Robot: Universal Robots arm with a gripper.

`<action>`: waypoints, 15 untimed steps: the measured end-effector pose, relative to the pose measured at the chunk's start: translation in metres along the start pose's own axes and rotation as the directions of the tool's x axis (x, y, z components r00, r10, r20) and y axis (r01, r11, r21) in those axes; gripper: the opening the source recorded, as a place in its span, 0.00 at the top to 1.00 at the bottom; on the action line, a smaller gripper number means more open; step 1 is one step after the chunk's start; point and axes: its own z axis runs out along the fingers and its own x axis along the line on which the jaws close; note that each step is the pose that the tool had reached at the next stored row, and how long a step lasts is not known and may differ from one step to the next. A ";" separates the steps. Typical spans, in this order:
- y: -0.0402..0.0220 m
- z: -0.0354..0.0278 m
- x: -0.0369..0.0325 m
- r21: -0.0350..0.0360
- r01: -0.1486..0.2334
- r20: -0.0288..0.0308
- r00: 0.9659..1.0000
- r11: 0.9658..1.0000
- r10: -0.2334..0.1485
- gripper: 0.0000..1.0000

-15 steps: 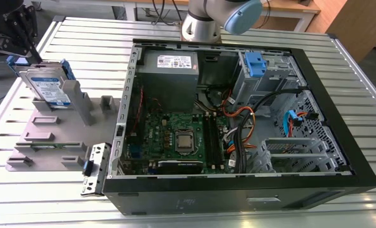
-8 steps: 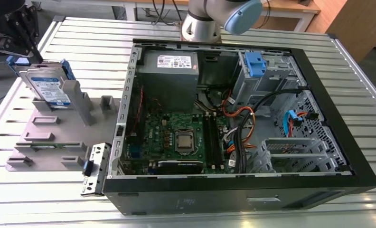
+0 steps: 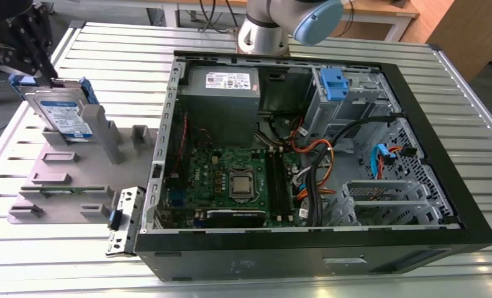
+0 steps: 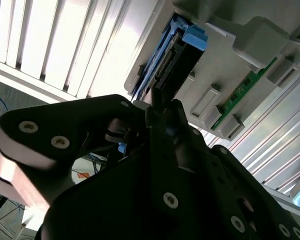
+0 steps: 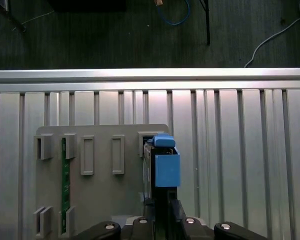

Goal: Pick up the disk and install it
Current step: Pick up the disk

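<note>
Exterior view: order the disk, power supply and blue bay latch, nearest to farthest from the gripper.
1. Disk, right below the gripper, exterior view's left.
2. Power supply, mid-view.
3. Blue bay latch, farther toward the exterior view's right.

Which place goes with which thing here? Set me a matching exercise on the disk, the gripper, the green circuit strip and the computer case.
Things:
1. disk
2. gripper
3. green circuit strip
4. computer case

Places:
A. open, on the slatted table, at the exterior view's right
B. set low in a slot of the grey holder
C. standing on edge in the grey holder
D. at the disk's upper edge

Pairs: 1-C, 2-D, 3-B, 4-A
</note>
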 end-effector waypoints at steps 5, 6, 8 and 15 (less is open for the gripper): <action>0.0000 0.0000 0.0000 0.000 0.000 0.000 1.000 1.000 0.000 0.53; 0.0000 0.0000 0.0000 0.000 0.000 0.000 1.000 1.000 0.000 0.53; 0.0000 0.0000 0.0000 0.000 0.000 0.000 1.000 1.000 0.000 0.47; -0.0002 0.0040 0.0003 -0.001 0.011 0.000 1.000 1.000 -0.011 0.41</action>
